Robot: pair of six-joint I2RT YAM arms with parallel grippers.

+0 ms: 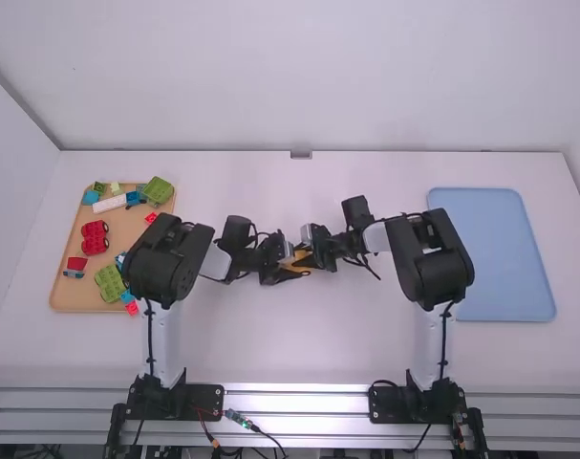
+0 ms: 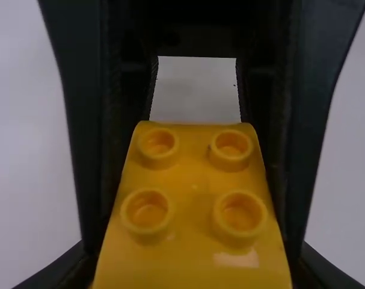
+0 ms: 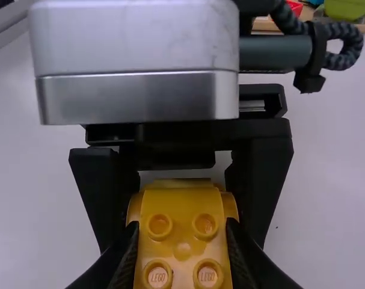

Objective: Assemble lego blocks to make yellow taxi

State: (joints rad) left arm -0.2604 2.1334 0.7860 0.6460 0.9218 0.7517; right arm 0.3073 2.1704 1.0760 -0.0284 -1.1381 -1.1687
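Nearest us in the high view, the black bases of the left arm (image 1: pixel 199 400) and right arm (image 1: pixel 395 404) stand at the bottom edge, with cables trailing below. Beyond them, over the middle of the table (image 1: pixel 299 344), the two grippers meet, and their fingers hide much of the yellow lego piece (image 2: pixel 189 180) between them. In the left wrist view its near end is cut off by the bottom edge; its underside is turned from us. What we can see is glossy and smooth, with a rounded far edge and four hollow round studs in two rows, and in the right wrist view we make out wider yellow parts behind the studded top. The left gripper (image 1: pixel 291 261) is closed on the piece's sides, and the right gripper (image 1: pixel 308 256) clamps it too, facing the left one. Off to the right lies a blue tray (image 1: pixel 500 253). On the left, a tan tray (image 1: pixel 68 298), partly covered by the left arm, holds red blocks (image 1: pixel 95 237), a green block (image 1: pixel 109 283) and, at its far end, a white block (image 1: pixel 109 204) beside blue ones and a larger green block (image 1: pixel 159 189).
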